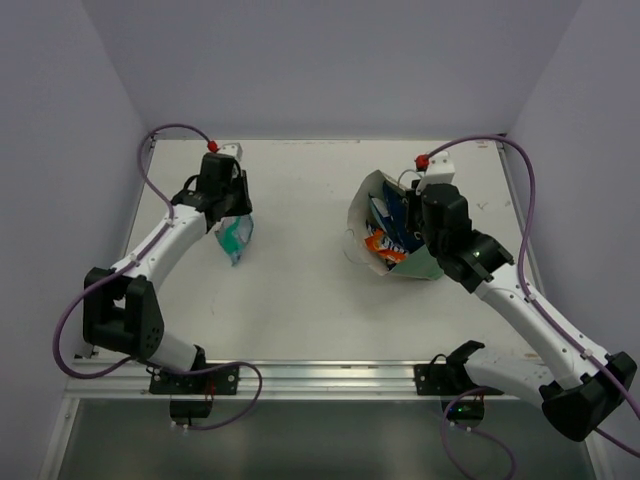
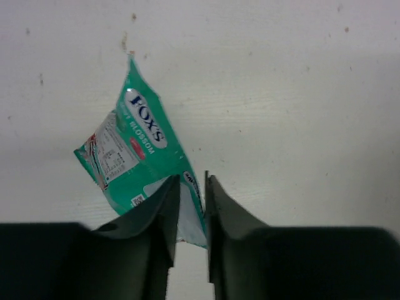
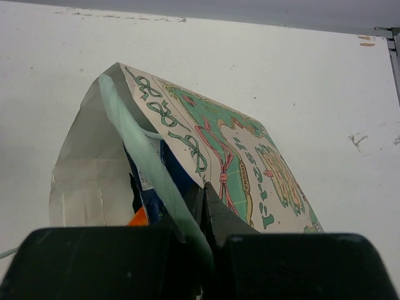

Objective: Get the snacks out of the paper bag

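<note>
A: Teal-white snack packet (image 2: 140, 156) where?
B: Corner between narrow left gripper (image 2: 192, 181) jaws over table (image 2: 300, 94); grip: cannot tell. Bare room around.
A: Right gripper (image 3: 203, 187)?
B: Clamped on paper bag (image 3: 250, 156) wall, near right edge.

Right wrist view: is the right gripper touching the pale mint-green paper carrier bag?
Touching. The right wrist view shows the right gripper shut and pinching the front wall of the pale mint-green paper carrier bag, with the paper running between its fingers and no gap.

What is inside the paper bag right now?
Through the open mouth of the paper bag, dark blue packets and an orange packet show. How many blue ones there are, and anything lying deeper, cannot be seen because the bag's own walls cover it.
</note>
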`<state>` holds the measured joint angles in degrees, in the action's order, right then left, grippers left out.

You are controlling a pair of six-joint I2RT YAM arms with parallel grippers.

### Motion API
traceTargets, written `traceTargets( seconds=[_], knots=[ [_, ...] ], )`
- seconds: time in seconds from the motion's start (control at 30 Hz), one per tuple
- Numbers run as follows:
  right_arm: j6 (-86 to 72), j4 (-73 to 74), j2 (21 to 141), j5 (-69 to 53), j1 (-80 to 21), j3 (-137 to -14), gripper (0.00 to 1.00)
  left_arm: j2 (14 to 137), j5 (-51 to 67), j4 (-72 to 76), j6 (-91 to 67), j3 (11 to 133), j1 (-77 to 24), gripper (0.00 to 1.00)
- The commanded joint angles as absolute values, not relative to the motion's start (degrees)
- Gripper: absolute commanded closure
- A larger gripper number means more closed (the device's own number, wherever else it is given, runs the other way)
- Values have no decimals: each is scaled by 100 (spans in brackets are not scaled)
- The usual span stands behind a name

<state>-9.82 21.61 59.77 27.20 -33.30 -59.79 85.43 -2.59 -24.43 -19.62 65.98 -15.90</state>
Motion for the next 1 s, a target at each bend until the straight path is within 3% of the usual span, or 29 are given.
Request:
traceTargets(
  seconds=[0.0, 0.03, 0.13, 0.23, 0.4, 0.6, 0.97],
  knots=[
    [-967, 2303, 6047, 2654, -3287, -6003, 100, 8446, -929, -1941, -1995, 6934, -926, 66],
    [-949, 2303, 6056, 2628, -3296, -6038, 100, 8516, -1019, -2264, -2039, 7030, -792, 43],
    [-923, 2399, 6091, 2575, -3287, -6152, 100, 8552, -573, -2583, -2057, 7391, -650, 14],
    [-896, 2443, 6100, 2549, -3296, -6222, 100, 8219, 314, -2628, -2539, 7497, -808, 6],
    [-879, 2513, 6108, 2514, -3296, -6319, 100, 7928, 668, -2549, -3399, 7909, -2552, 8],
    [-966, 2601, 6178, 2540, -3296, -6495, 100, 8401, 222, -1952, -4244, 8481, -4295, 18],
    [-1265, 2768, 6284, 2373, -3296, -6803, 100, 9948, -307, -1415, -4553, 9412, -4948, 41]
  ],
)
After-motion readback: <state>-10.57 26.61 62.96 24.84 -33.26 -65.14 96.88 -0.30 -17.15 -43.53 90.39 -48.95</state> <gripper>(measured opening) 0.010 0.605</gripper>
